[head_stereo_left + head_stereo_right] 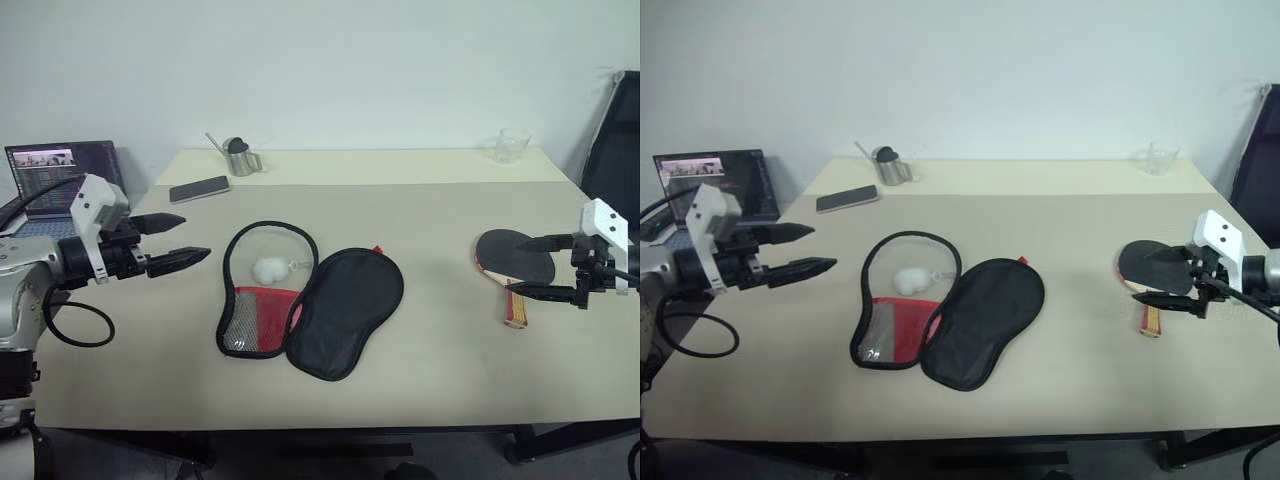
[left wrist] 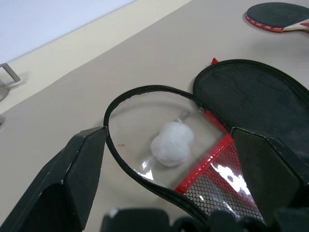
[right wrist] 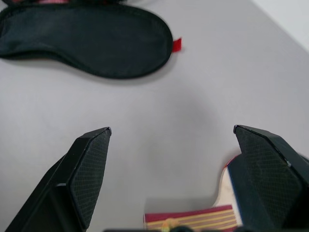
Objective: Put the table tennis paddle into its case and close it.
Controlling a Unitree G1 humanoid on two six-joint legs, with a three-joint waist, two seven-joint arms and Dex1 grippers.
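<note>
Above the table's right edge, the right gripper (image 1: pixel 528 267) hangs with fingers spread wide and empty, the table tennis paddle (image 1: pixel 514 257) lying just beneath them. The left gripper (image 1: pixel 190 240), equally wide and empty, points toward the case (image 1: pixel 310 300), lying unzipped nearby; a phone (image 1: pixel 199 189) sits beyond.

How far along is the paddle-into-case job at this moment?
Done: the case lies unzipped and spread open. In hand: nothing; the open right claw hovers by the table tennis paddle, the left claw is open beside the case. Left: grasp, insert, close.
</note>
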